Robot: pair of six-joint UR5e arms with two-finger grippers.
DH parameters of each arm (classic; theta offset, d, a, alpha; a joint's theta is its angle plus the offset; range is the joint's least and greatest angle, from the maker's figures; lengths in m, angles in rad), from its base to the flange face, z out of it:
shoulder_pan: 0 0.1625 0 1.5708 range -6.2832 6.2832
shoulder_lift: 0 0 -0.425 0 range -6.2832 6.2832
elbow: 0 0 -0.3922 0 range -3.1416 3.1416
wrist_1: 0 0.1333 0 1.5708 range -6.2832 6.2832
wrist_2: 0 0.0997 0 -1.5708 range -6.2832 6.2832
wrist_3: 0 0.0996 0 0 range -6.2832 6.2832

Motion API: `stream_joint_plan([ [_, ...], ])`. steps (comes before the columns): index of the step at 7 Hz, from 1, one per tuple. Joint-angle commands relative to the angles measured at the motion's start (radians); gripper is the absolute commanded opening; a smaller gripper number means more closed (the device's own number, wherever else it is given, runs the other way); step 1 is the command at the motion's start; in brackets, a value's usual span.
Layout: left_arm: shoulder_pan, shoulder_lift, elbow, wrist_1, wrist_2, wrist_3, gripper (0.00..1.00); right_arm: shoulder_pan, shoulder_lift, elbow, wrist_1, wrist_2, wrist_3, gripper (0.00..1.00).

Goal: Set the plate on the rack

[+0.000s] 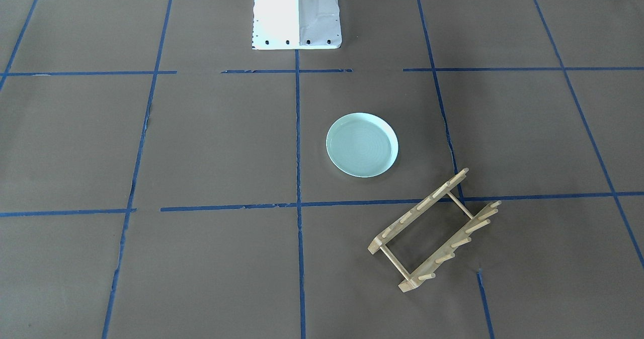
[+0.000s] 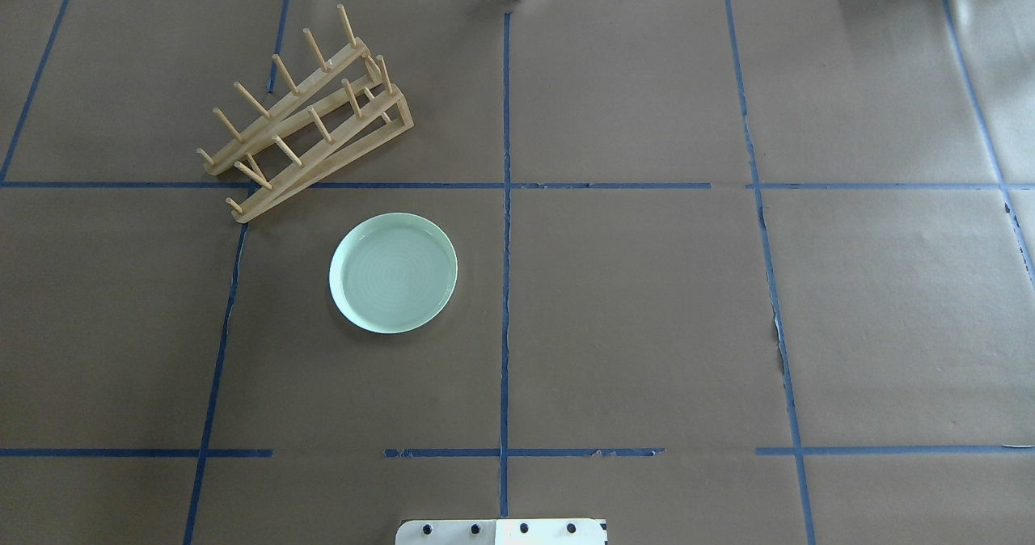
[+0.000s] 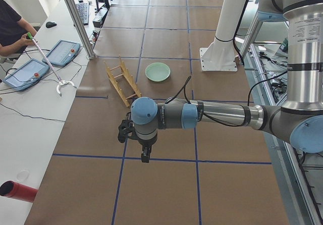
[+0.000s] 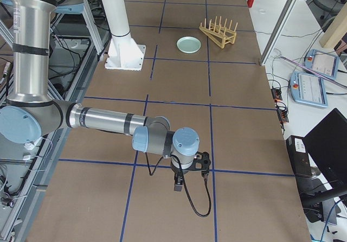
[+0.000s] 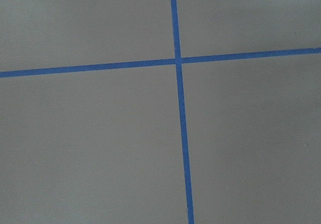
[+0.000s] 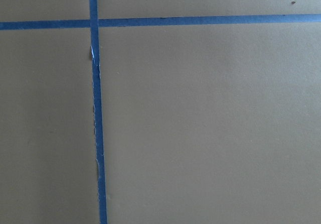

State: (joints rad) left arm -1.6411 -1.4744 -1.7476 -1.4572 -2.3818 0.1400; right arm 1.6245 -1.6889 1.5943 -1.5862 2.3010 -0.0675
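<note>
Inventory as I read it from the remote desk:

1. Left gripper (image 3: 145, 157): I see it in the left-end side view only. It hangs fingers-down over bare paper on a horizontal forearm, high above the table. I cannot tell whether its fingers are spread or closed. Nothing visible sits between them.

2. Right gripper (image 4: 178, 185): I see it in the right-end side view only. It also points down over the paper, close to a tape line, with a black cable looping beside it. I cannot tell its finger state either.

3. Plate (image 2: 393, 273): pale mint green, lying flat and rim-up on the table (image 2: 647, 327). It is well apart from both sets of fingers, on the left gripper's half of the table. Nothing touches it.

4. Rack (image 2: 323, 161): light wood, two pegged rails joined by thin dowels, standing at a slant to the tape grid. It is near the plate but apart from it, on the side away from the robot's base (image 1: 297, 14). Like the plate, it lies far from either gripper's fingers. Its slots hold nothing.

5. Tape crossing (image 5: 176, 61): this is all my left wrist camera returns (the right wrist camera gives much the same, tape and paper only, no fingertips in shot).

6. Operator (image 3: 10, 31): seated at the side bench, beyond the left gripper's fingers.
</note>
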Motion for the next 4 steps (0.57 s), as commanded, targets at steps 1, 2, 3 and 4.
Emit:
stream_joint_plan([
  [1, 0.001, 0.0, 0.008, -0.002, -0.002, -0.002, 1.0, 0.0, 0.0, -0.001, 0.0, 0.0, 0.0, 1.0],
  [2, 0.01, -0.007, 0.007, -0.024, 0.001, -0.007, 1.0, 0.0, 0.0, -0.001, 0.0, 0.0, 0.0, 1.0],
  [3, 0.029, -0.009, -0.013, -0.099, -0.016, -0.023, 1.0, 0.0, 0.0, -0.001, 0.0, 0.0, 0.0, 1.0],
  [4, 0.1, -0.01, -0.056, -0.132, -0.116, -0.162, 1.0, 0.0, 0.0, -0.001, 0.0, 0.0, 0.0, 1.0],
])
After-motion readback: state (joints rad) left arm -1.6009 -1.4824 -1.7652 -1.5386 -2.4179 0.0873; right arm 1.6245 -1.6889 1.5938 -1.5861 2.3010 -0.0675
